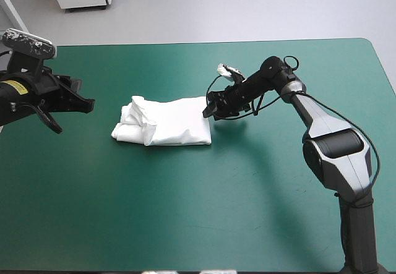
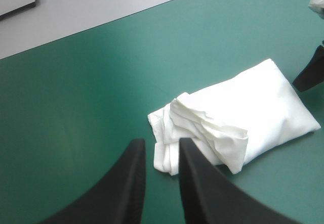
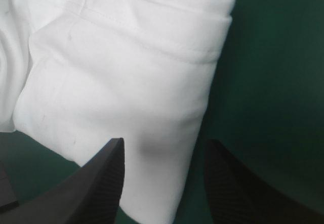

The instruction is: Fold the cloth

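- The right gripper [image 1: 209, 109] has its black fingers spread apart, low at the right end of the T-shirt [image 1: 173, 120]. In its wrist view the bundle's folded edge lies between them and just ahead.
- The left gripper [image 1: 75, 114] hangs off the bundle's left end, well apart from it, fingers parted and empty.
- The T-shirt lies as a folded bundle near the middle of the teal-green table [image 1: 185, 212], smooth on the right and rumpled in layers on the left.
- We judge the fold nearly done, with only tidying left.
- We would have the right gripper press or nudge the whole stack, never pinching one layer, or the fold may drag open.
- The loose left end wants a square tuck from the left gripper.
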Tool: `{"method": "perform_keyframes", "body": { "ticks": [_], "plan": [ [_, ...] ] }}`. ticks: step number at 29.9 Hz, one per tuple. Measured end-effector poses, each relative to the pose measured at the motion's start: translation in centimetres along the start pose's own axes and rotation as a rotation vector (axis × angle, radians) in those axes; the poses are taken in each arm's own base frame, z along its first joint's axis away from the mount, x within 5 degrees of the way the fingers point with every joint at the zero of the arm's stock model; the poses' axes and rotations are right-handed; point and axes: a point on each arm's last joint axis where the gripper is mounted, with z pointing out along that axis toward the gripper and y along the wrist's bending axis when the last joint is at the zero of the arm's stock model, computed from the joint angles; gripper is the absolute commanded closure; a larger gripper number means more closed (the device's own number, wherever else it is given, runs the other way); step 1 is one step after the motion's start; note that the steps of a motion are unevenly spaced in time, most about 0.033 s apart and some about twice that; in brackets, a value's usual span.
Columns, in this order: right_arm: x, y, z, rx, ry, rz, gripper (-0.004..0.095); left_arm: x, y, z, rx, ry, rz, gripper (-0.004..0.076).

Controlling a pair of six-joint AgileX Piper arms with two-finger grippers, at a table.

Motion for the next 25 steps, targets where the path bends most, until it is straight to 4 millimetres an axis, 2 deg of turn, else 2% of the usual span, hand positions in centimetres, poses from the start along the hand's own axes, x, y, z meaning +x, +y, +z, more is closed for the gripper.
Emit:
{"method": "perform_keyframes", "body": {
  "ticks": [11,16,18,20,23,25],
  "plan": [
    [0.2,0.1,3.8,-0.030,0.024,-0.021,0.0437,0.0,0.0,0.2,0.001,0.003,0.000,0.0544],
    [0.1,0.3,4.3,-0.037,0.020,-0.030,0.0451,0.0,0.0,0.3,0.001,0.004,0.000,0.0544],
    [0.1,0.4,4.4,-0.038,0.020,-0.036,0.0527,0.0,0.0,0.3,0.002,0.004,0.000,0.0544],
    [0.0,0.3,4.5,-0.026,0.019,-0.043,0.0653,0.0,0.0,0.3,0.002,0.004,0.000,0.0544],
    [0.0,0.1,4.6,0.014,0.022,-0.065,0.0922,0.0,0.0,0.3,0.003,0.005,-0.001,0.0544],
    [0.0,-0.2,4.6,0.053,0.026,-0.089,0.0916,0.0,0.0,0.3,0.003,0.005,-0.001,0.0544]
  ]
}}
